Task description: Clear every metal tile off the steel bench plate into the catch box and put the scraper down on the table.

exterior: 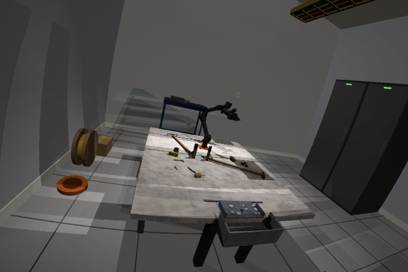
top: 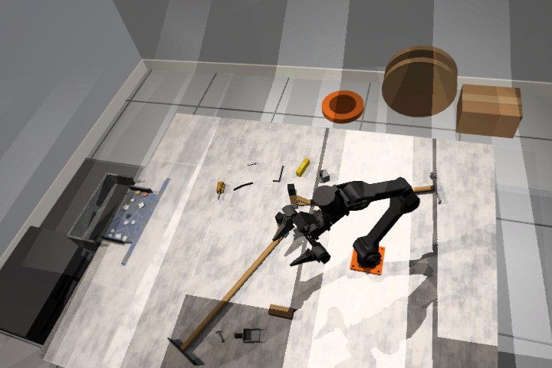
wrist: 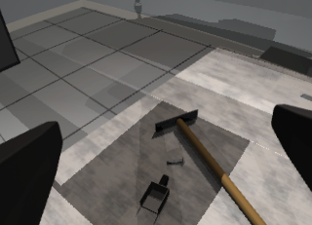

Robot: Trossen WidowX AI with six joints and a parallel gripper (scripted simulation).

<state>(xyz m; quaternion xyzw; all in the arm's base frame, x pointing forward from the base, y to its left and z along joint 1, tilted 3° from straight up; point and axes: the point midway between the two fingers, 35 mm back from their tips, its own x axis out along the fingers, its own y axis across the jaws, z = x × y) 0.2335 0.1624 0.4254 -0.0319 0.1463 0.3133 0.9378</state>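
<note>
Cardboard box [top: 488, 113] [exterior: 104, 145] beside brown-flanged spool [top: 418, 87] [exterior: 89, 148]

Top: high, looks down across desk [top: 241, 142] [exterior: 166, 192] [wrist: 273, 186]. Exterior: farther back, box end, faces arm [top: 382, 195] [exterior: 205, 126]. Wrist: close, slanting down between fingers. All share desk.

Tiles [top: 141, 205] [exterior: 238, 213] scattered on bluish plate [top: 144, 217] [exterior: 247, 204]; grey catch box [top: 81, 238] [exterior: 253, 237] adjacent; wooden-handled scraper [top: 251, 271] [exterior: 233, 166] [wrist: 205, 152] tableside
</note>
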